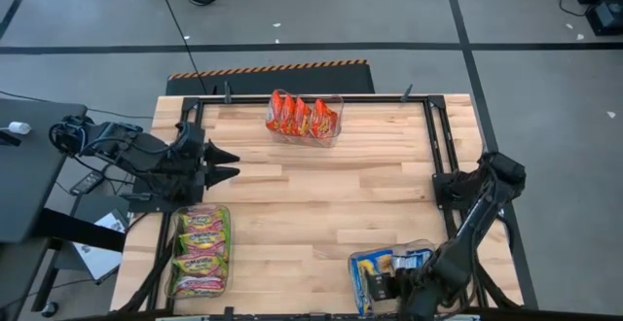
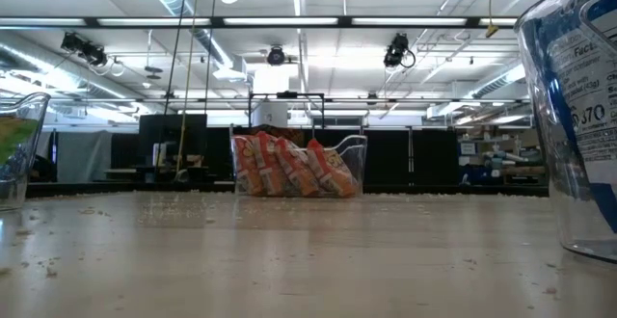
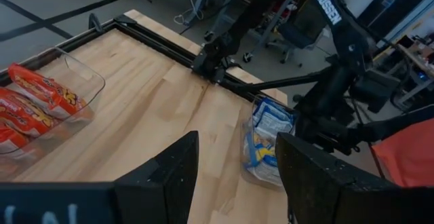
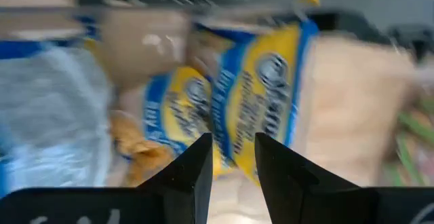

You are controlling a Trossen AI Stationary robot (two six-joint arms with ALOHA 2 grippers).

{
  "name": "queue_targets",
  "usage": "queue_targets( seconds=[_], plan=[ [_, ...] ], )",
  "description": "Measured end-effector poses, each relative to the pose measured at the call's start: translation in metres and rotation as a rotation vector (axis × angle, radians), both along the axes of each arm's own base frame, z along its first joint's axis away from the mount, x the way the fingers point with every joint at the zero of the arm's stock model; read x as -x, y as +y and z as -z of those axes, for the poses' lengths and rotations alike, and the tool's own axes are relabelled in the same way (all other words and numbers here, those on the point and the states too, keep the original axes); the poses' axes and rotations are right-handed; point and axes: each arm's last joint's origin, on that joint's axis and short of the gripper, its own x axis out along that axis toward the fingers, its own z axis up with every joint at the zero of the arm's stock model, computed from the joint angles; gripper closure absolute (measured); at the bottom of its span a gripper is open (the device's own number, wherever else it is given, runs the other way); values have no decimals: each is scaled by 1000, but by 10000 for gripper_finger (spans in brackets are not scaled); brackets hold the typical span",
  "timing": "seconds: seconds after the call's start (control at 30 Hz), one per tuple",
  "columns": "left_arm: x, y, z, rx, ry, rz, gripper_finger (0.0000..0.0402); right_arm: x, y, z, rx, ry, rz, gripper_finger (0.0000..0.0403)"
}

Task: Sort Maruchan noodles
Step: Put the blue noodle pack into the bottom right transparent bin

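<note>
The Maruchan noodles lie sorted in three clear bins. Red-orange packets (image 1: 304, 117) stand on edge in the bin at the far middle, also in the low view (image 2: 294, 169). Green-pink-yellow packets (image 1: 201, 251) fill the bin at the near left. Blue-white-yellow packets (image 1: 375, 270) lie in the bin at the near right. My right gripper (image 4: 232, 142) is low over these blue packets (image 4: 261, 95), its fingers a little apart. My left gripper (image 1: 237, 164) hangs open over bare table at the left side, pointing toward the right. My right gripper comes down from above onto the blue-white-yellow packets in their bin. A yellow-and-blue packet edge (image 4: 234, 125) shows in the gap between the fingers. I cannot tell whether the fingers touch it.
The wooden table (image 1: 321, 204) has a black frame rail (image 1: 433, 136) along its far and side edges. The middle of the table between the three bins is bare wood. The right arm (image 3: 339, 61) reaches over the near right corner.
</note>
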Motion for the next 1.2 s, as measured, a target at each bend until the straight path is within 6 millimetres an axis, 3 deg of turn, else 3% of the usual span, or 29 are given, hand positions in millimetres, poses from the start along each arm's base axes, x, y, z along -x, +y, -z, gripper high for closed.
queue_targets(
  seconds=[0.13,0.3,0.47,0.7,0.9,1.1,1.2],
  plan=[
    [0,0,0,4,-1,7,203,-2,7,2,19,-75,79,286],
    [0,0,0,-4,1,10,203,-8,15,-2,-142,-42,124,286],
    [0,0,0,-3,2,12,203,-23,9,22,-164,113,246,282],
    [0,0,0,-3,2,14,203,-47,-5,52,-108,225,280,223],
    [0,0,0,-3,2,14,203,-56,-24,54,-35,283,146,176],
    [0,0,0,-3,3,14,203,-56,-38,70,-34,441,127,199],
    [0,0,0,-4,4,14,203,-56,-38,75,-30,428,65,224]
  ],
)
